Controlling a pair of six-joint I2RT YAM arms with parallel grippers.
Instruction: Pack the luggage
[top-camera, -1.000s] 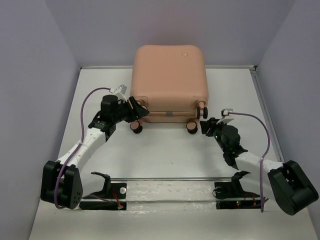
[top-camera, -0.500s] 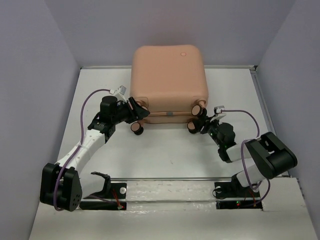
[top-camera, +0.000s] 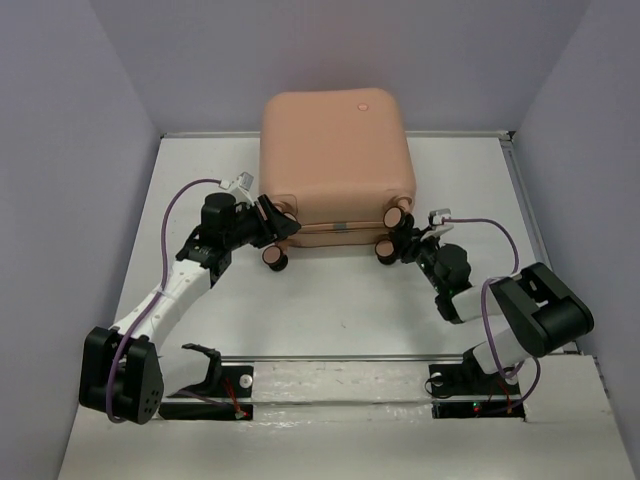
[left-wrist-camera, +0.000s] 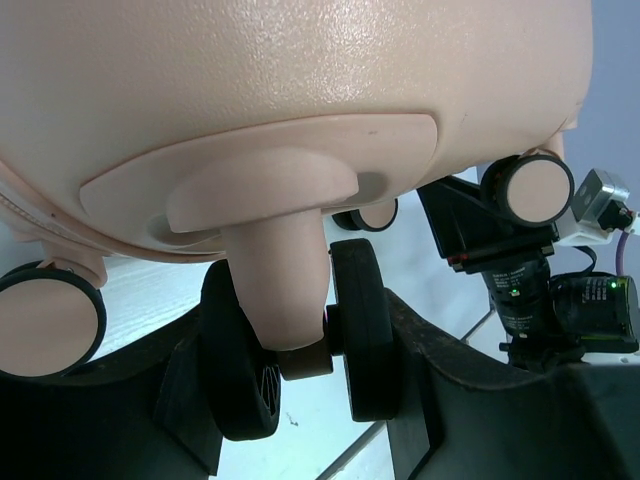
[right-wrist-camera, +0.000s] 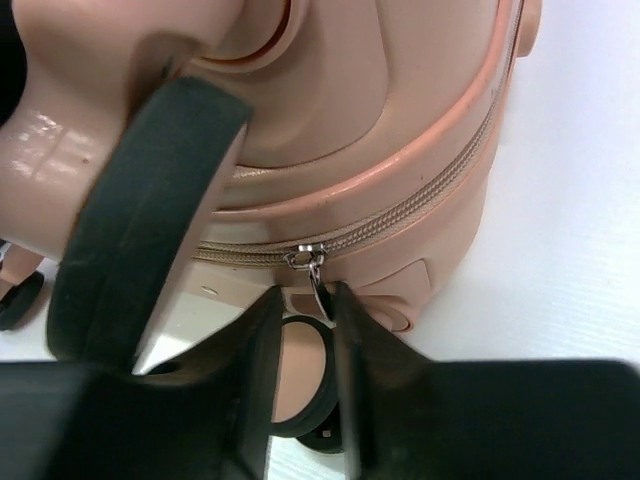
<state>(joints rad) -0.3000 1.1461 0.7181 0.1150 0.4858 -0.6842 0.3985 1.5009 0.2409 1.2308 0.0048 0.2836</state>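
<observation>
The peach-pink luggage (top-camera: 335, 150) lies flat and zipped at the back middle, wheels toward me. My left gripper (top-camera: 275, 228) is shut on its near-left wheel (left-wrist-camera: 360, 330); the two fingers press the twin black wheels from both sides (left-wrist-camera: 300, 370). My right gripper (top-camera: 400, 243) is at the near-right corner between the wheels. In the right wrist view its fingers (right-wrist-camera: 303, 320) stand a narrow gap apart, and the metal zipper pull (right-wrist-camera: 318, 280) hangs between them against the right finger. The black lining is hidden.
Grey walls enclose the white table (top-camera: 330, 310) on the left, back and right. A metal rail (top-camera: 340, 358) runs along the near edge by the arm bases. A black suitcase wheel (right-wrist-camera: 140, 230) sits close to my right fingers.
My right arm has folded in and its gripper has moved left up to the suitcase's near-right corner at the zipper. The suitcase has shifted slightly. My left gripper keeps its hold.
</observation>
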